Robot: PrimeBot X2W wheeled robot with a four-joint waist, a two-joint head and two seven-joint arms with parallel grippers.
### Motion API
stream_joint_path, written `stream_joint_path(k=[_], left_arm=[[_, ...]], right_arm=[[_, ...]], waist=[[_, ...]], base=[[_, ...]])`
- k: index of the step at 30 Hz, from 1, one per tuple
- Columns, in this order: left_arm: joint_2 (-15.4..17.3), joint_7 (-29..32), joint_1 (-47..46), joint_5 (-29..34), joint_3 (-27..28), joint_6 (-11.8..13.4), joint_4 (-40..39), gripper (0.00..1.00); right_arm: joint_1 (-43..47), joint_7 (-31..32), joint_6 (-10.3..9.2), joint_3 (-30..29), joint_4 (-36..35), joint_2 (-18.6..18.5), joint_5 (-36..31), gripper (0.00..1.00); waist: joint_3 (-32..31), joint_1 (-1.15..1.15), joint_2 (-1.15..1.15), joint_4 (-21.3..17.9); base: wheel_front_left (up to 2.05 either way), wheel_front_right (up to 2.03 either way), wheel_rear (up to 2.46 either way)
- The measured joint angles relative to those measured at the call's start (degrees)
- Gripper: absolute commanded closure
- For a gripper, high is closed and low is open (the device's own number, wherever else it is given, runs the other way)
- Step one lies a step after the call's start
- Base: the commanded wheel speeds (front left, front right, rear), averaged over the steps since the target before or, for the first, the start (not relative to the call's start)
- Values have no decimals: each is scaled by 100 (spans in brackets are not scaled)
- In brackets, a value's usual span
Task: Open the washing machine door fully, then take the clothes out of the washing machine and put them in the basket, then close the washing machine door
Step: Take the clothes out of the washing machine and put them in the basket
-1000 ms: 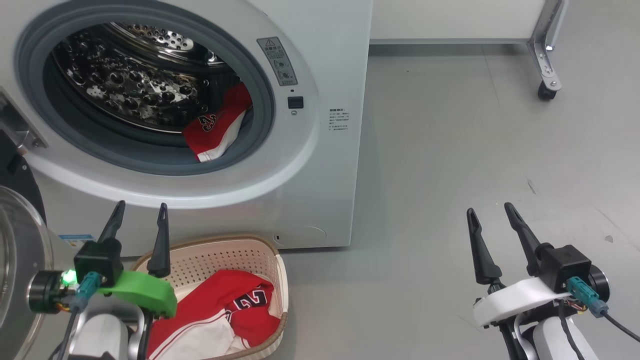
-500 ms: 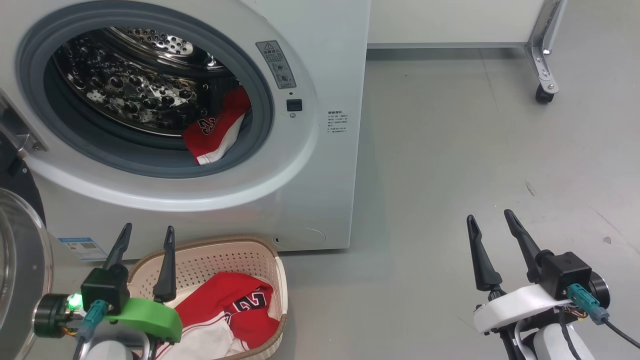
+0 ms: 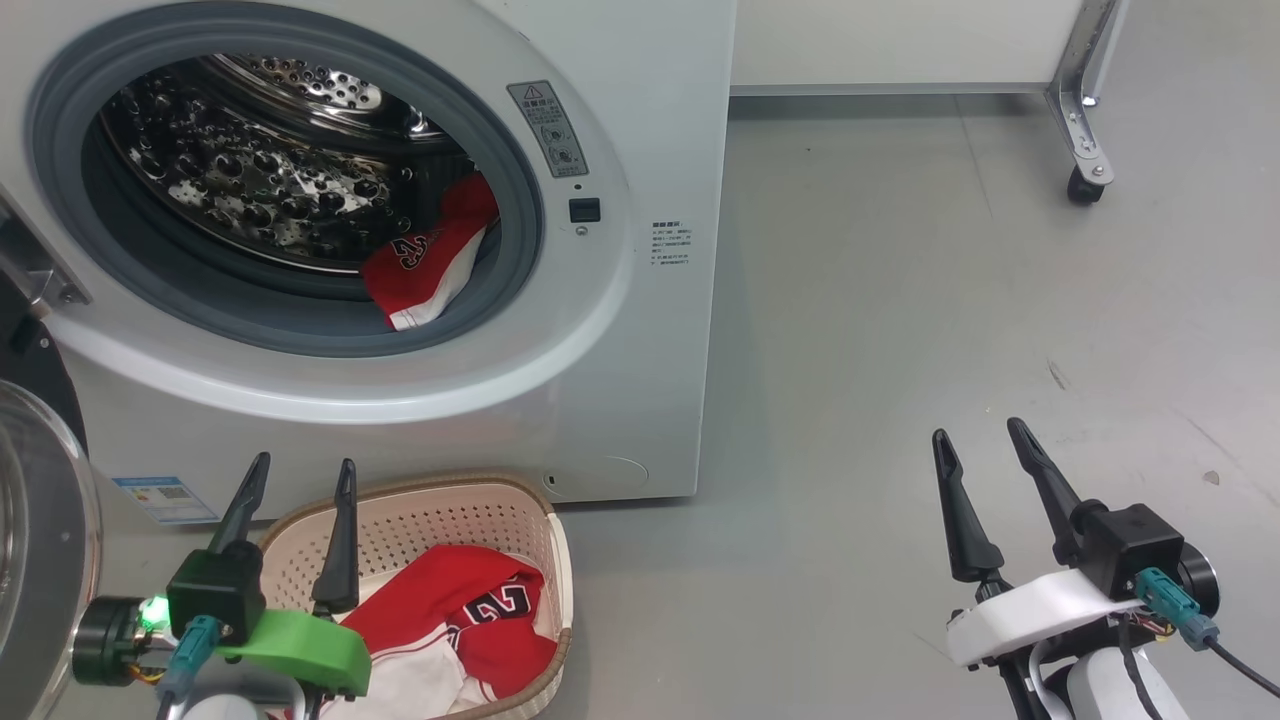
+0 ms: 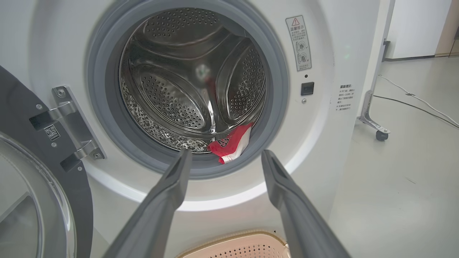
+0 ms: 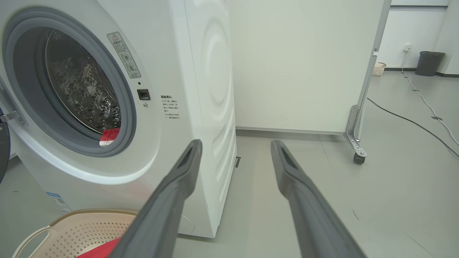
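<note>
The washing machine stands at the upper left, and its washing machine door is swung open at the far left. One of the clothes, a red and white jersey, lies at the lower right of the steel drum. Another red jersey lies in the cream basket on the floor in front of the machine. My left gripper hangs open and empty over the basket's left end; in its wrist view the left gripper points at the drum jersey. My right gripper is open and empty over the floor to the right.
A white panel on a metal leg with a caster stands behind and right of the machine. Cables run across the grey floor farther right, near a dark bin. The open door's hinge juts out left of the drum.
My left gripper has drawn back a little, still open. The right gripper has hardly moved. The head camera has shifted slightly.
</note>
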Motion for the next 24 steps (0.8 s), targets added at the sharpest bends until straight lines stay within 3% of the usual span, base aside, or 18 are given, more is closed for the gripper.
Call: stream_joint_path(k=[24], left_arm=[[-4,0,97,-46,-113,96,-197,0]], right_arm=[[13,0,0,0,-43,4,0,0]], waist=[[58,0,0,-16]], base=[[0,0,0]])
